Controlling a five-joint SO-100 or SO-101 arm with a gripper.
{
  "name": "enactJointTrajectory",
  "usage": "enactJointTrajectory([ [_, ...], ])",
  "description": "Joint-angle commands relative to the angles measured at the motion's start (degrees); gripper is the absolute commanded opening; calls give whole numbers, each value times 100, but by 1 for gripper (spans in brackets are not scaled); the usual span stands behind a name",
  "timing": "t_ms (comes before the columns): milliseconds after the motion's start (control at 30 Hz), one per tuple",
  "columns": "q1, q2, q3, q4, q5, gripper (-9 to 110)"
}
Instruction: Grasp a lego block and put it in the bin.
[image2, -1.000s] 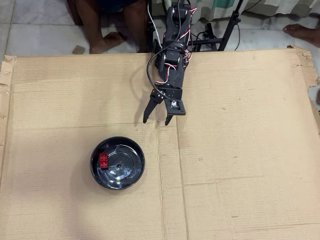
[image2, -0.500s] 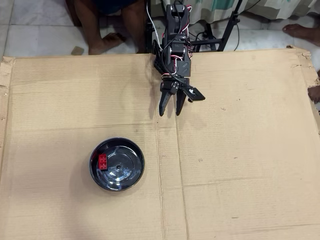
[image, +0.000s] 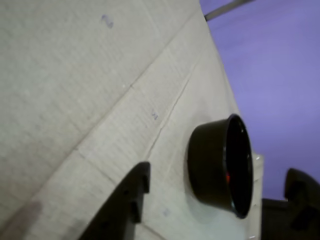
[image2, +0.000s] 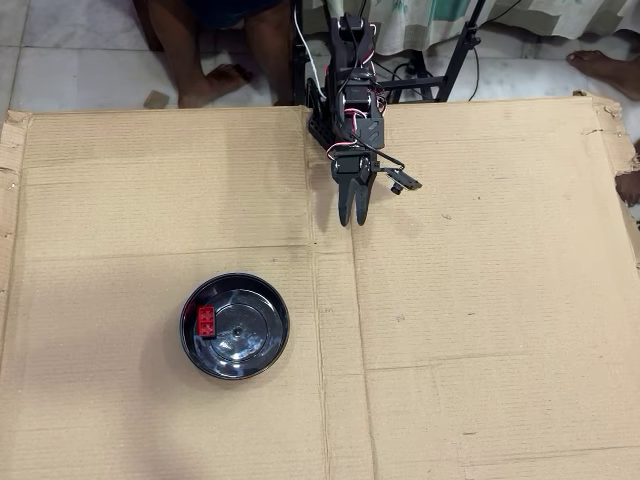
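Overhead view: gripper (image2: 356, 217) above cardboard sheet (image2: 480, 300), fingers apart per wrist view, holding nothing. Black bin (image2: 235, 326) well down-left of it; red lego block (image2: 206, 320) inside bin.

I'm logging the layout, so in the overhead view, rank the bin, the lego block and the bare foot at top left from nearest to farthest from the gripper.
From the gripper:
1. The bin, below and left on the cardboard.
2. The lego block, inside the bin at its left side.
3. The bare foot, off the cardboard at upper left, too close to the block to rank firmly.
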Motion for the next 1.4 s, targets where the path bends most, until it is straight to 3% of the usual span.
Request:
enactJointTrajectory([
  [0, -105, 264, 88, -26, -378, 30],
  [300, -132, 642, 378, 237, -1248, 28],
  [633, -132, 1230, 369, 1424, -1564, 0],
  [900, -123, 1485, 352, 2443, -1564, 0],
  [1367, -123, 1494, 202, 2874, -1591, 0],
])
